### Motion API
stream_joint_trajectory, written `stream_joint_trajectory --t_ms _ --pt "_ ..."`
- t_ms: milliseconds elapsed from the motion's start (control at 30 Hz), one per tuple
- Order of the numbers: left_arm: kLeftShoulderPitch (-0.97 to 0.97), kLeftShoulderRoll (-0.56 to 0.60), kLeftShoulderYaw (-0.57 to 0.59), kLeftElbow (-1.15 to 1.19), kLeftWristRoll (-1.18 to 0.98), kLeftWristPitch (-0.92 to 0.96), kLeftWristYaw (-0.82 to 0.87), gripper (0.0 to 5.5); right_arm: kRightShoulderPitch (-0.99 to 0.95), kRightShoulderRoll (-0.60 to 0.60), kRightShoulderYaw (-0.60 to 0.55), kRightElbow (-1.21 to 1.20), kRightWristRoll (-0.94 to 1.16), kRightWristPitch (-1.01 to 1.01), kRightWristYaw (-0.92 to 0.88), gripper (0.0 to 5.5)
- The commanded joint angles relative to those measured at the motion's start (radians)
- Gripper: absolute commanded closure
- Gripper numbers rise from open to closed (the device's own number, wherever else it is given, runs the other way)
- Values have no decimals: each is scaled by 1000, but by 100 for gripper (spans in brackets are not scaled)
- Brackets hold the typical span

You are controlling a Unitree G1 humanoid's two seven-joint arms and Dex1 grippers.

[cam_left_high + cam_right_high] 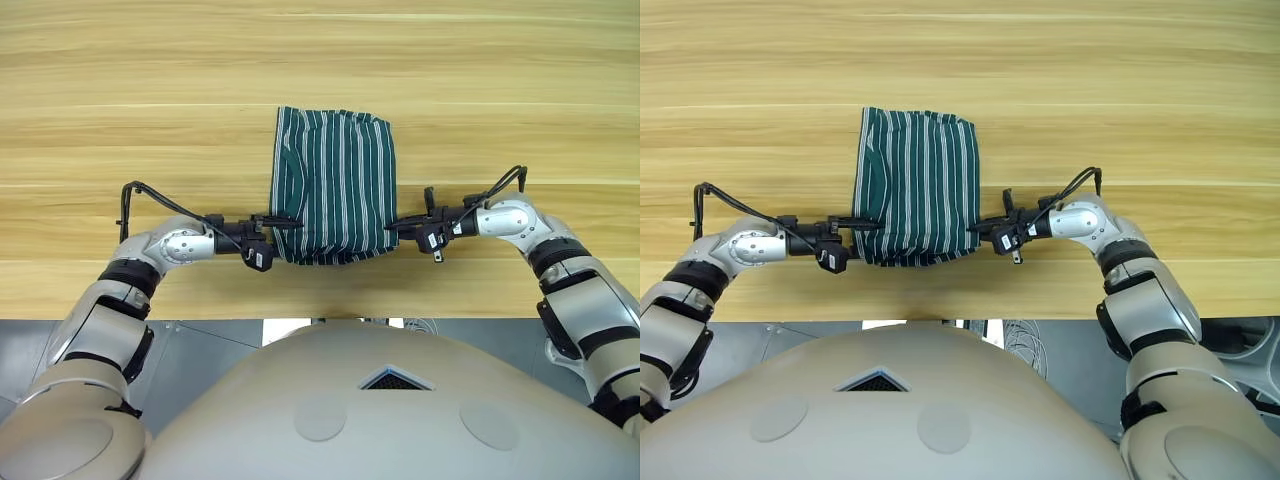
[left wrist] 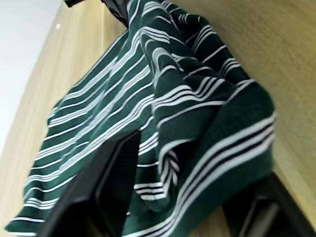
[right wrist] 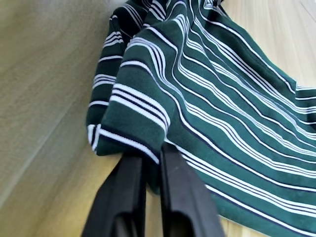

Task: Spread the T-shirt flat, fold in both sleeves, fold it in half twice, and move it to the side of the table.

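Folded T-shirt (image 1: 335, 185) held at its near edge, frame centre
The right gripper (image 1: 392, 226) is clamped on its lower-right corner; the left gripper (image 1: 288, 221) is spread around the lower-left. Soft, light cloth: both corners should be gripped, or sagging is expected.

Head stereo pair: high above near table (image 1: 120, 80) edge, facing forward and down, mid-distance. Two eyes share whole scene, slightly offset sideways. Left wrist camera: low by tabletop, very close on shirt (image 2: 197, 113) corner. Right wrist camera: likewise close, opposite near corner. All four share shirt.
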Motion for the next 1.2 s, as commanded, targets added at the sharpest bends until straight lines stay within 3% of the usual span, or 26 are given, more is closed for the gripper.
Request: stream_joint_trajectory --t_ms 33,233,400,533,600,733,800,1000,1200 --pt "-12 -8 -23 44 -5 33 -41 377 -37 7 8 21 -13 -20 -8 544" --pt "-11 -4 -26 48 -50 26 -71 471 -48 14 14 40 -19 -30 -23 544" --pt "24 -13 -51 20 -193 36 -195 550 -53 22 15 46 -10 -38 -26 544" --pt "84 14 -59 -105 -446 125 -361 550 -41 14 13 40 88 -55 58 545" --pt "137 62 -36 -264 -640 225 -444 550 23 -18 24 -65 323 17 256 545" --pt "251 139 39 -525 -884 435 -512 550 188 -153 4 -414 787 343 668 545" --pt "306 144 56 -589 -915 532 -524 550 224 -202 -21 -515 911 489 763 545" --pt "341 114 109 -675 -919 775 -552 550 176 -190 -39 -484 942 666 785 545" --pt "163 -11 158 -615 -948 1064 -570 550 14 -88 -77 -272 914 871 785 546"
